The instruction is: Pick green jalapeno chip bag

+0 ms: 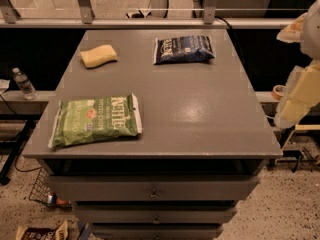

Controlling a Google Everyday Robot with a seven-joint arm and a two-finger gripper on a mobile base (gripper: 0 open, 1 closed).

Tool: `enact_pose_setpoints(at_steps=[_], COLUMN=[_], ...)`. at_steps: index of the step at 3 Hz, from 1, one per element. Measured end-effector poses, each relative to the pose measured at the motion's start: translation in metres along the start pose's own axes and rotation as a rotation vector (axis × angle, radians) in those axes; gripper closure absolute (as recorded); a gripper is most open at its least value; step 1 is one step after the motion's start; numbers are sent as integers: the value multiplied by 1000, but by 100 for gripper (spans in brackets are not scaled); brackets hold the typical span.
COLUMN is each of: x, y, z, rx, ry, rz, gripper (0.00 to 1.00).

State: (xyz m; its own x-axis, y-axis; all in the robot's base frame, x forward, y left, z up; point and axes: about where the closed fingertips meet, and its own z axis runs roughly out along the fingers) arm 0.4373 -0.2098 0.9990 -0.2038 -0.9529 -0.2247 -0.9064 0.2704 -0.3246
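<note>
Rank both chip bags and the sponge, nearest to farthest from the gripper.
The gripper is off the table's right edge.
1. blue chip bag, back right.
2. green jalapeno chip bag, front left; sponge, back left: too close to call.

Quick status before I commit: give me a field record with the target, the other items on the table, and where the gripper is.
target: green jalapeno chip bag, lying flat at the table's front left corner, not held
other bag: dark blue chip bag, far side, right of centre
sponge: yellow sponge, far left
gripper: gripper, beyond the table's right edge, apart from all three items
surface: grey table, drawers below
</note>
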Motion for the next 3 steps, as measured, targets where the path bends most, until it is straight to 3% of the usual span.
enact_pose_setpoints(at_steps=[1,2,3], x=[-1,-26,-64], y=[0,3,10], z=[0,8,35], rx=[1,-30,-94], ry=[-1,-26,-28], rz=[-2,-49,-140], gripper=[0,0,0])
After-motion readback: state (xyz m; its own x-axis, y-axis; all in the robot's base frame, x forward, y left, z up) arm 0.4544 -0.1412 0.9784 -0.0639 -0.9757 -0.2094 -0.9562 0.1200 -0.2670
